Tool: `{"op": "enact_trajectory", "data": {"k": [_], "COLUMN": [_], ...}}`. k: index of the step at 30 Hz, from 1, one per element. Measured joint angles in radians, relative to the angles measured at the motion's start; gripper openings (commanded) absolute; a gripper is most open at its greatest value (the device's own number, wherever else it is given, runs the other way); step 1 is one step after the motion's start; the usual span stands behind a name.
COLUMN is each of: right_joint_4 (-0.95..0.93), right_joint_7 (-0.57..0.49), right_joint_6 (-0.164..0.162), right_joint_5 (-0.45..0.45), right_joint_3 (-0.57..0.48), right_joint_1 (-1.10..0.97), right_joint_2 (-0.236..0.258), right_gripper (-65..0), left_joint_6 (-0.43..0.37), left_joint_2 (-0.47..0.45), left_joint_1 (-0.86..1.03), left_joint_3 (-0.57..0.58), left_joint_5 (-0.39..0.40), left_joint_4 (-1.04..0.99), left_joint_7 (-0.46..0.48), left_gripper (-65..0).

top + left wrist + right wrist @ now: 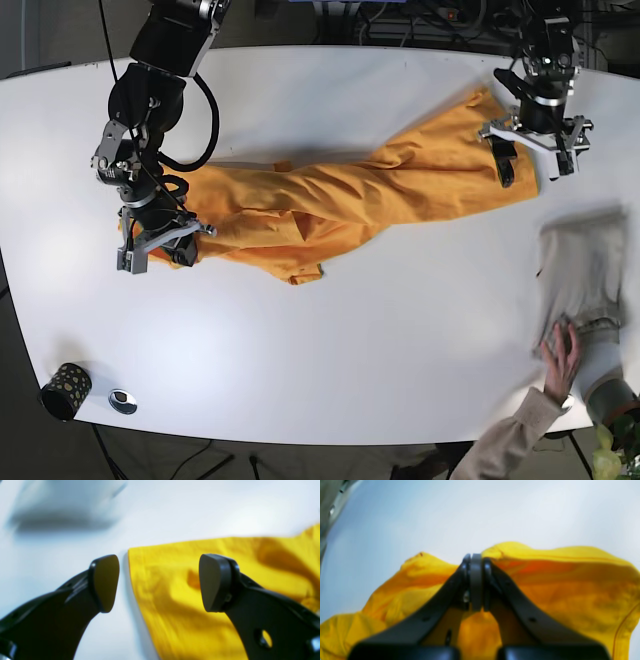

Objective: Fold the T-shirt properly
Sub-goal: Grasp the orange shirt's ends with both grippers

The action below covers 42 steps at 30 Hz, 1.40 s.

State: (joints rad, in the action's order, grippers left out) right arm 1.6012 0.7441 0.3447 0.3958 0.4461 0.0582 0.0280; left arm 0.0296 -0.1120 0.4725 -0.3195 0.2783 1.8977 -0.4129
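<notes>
Base view, lower left: patterned cup (66, 390), contents unseen; right end effector (476, 580) clamps T-shirt (340, 200), left end effector (158, 582) gapes over its corner

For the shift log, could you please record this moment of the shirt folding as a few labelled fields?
garment: yellow T-shirt, stretched out and rumpled on the white table
left gripper: jaws open, straddling a shirt edge, gripping nothing
right gripper: jaws shut on the shirt's other end
bystander: a person's hand on a grey cloth at the table edge
fold state: not yet folded
</notes>
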Motion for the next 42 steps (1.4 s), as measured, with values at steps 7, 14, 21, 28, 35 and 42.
{"op": "enact_trajectory", "data": {"k": [7,14,21,28,35,42], "right_joint_4": [0.015,0.014,0.014,0.014,0.014,0.015], "right_joint_7": [0.0,0.0,0.0,0.0,0.0,0.0], "right_joint_6": [0.004,0.003,0.003,0.004,0.003,0.004], "right_joint_5": [0.001,0.001,0.0,0.001,0.001,0.001], "right_joint_3": [0.0,0.0,0.0,0.0,0.0,0.0], "right_joint_1": [-0.018,-0.022,-0.021,-0.019,-0.019,-0.019], "right_joint_2": [0.0,0.0,0.0,0.0,0.0,0.001], "right_gripper": [-65.0,-65.0,-65.0,-65.0,-65.0,-65.0], "left_joint_6": [-0.005,0.104,0.106,0.113,0.114,0.114], "left_joint_2": [-0.008,-0.037,-0.039,-0.05,-0.048,-0.054], "left_joint_1": [-0.14,-0.229,-0.288,-0.302,-0.307,-0.309], "left_joint_3": [-0.094,-0.098,-0.097,-0.051,-0.027,-0.031], "left_joint_5": [0.135,0.152,0.15,0.152,0.154,0.166], "left_joint_4": [-0.113,-0.243,-0.365,-0.396,-0.418,-0.439], "left_joint_7": [-0.163,-0.208,-0.281,-0.24,-0.231,-0.219], "left_gripper": [-18.5,-18.5,-18.5,-19.2,-49.6,-64.6]}}
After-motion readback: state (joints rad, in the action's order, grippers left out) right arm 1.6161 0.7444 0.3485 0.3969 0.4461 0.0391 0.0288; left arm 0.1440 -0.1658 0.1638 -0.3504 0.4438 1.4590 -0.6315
